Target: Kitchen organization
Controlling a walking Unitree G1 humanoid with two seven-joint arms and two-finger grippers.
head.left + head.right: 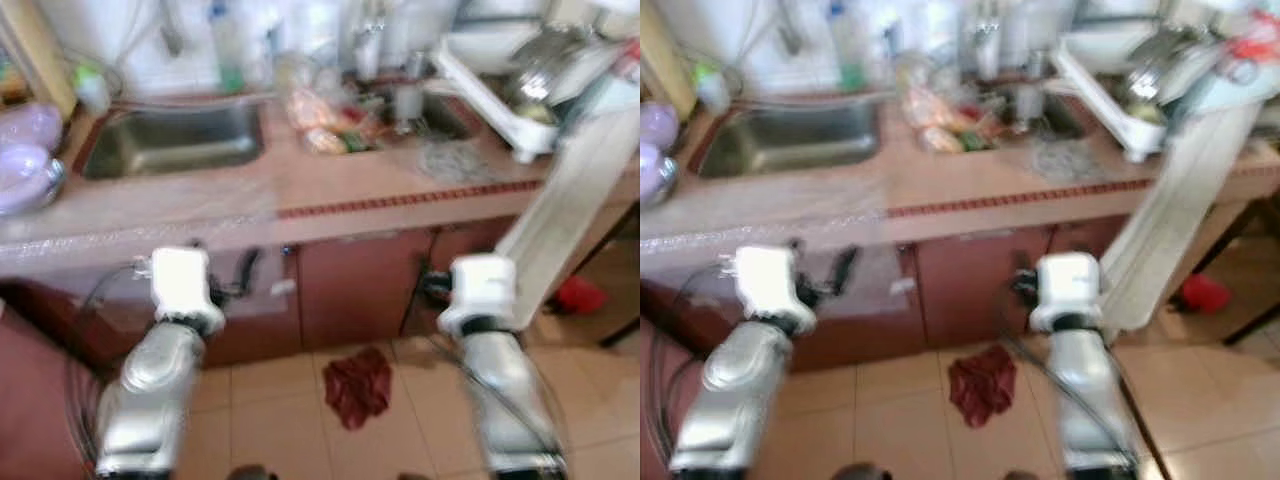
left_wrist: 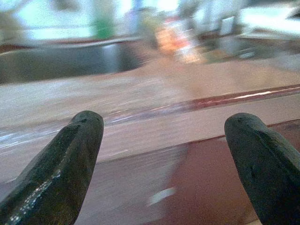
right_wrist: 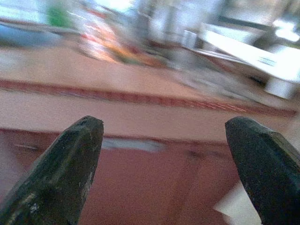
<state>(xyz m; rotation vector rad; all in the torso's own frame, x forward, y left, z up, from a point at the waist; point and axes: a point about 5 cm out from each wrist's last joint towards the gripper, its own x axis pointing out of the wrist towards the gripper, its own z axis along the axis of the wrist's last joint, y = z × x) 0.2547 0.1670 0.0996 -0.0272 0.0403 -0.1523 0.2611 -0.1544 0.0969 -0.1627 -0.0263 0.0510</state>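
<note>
The counter point(image 1: 340, 185) runs across the far side, blurred, with a steel sink point(image 1: 175, 140) sunk in at far left. Right of the sink lies a cluttered heap of packets point(image 1: 325, 125), too smeared to identify. A white rack point(image 1: 500, 95) of dishes sits at far right, cut off by the edge. Both arms are raised before the red-brown cabinets point(image 1: 350, 285). The left gripper point(image 2: 164, 154) and right gripper point(image 3: 164, 159) each have fingers spread wide, holding nothing. A dark red rag point(image 1: 358, 385) lies on the tile floor point(image 1: 280, 420) between the arms.
</note>
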